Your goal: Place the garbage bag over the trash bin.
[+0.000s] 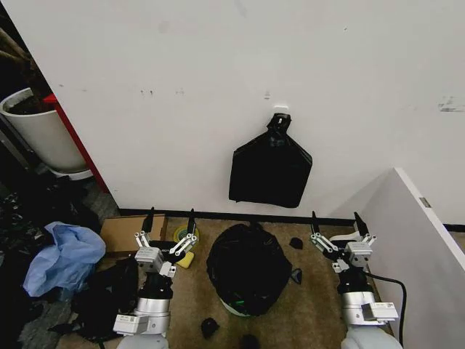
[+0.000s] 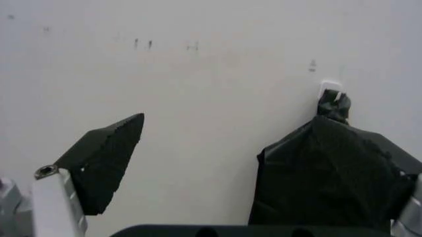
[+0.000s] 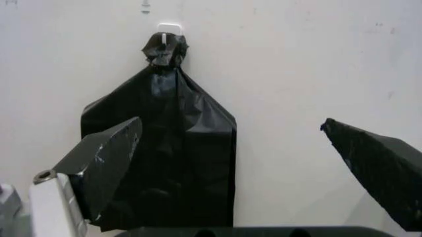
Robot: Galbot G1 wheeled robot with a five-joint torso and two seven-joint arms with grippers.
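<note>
Left gripper (image 1: 170,231) is hovering at 9 o'clock of the garbage bag (image 1: 248,266), fingers spread wide, holding nothing. Bag's already sitting draped over the trash bin (image 1: 234,307), mid-floor below the hanging black bundle (image 1: 270,171); task looking approx. done. Right gripper (image 1: 337,231) is hovering at 3 o'clock, likewise wide apart, empty.

garbage bag (image 1: 249,267): glossy black; wall bundle (image 1: 270,171): black; sheet (image 1: 64,256): blue

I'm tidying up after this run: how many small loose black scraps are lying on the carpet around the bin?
4: two right of the bagged bin, one near the wall and one nearer; two in front. More may be hidden.
</note>
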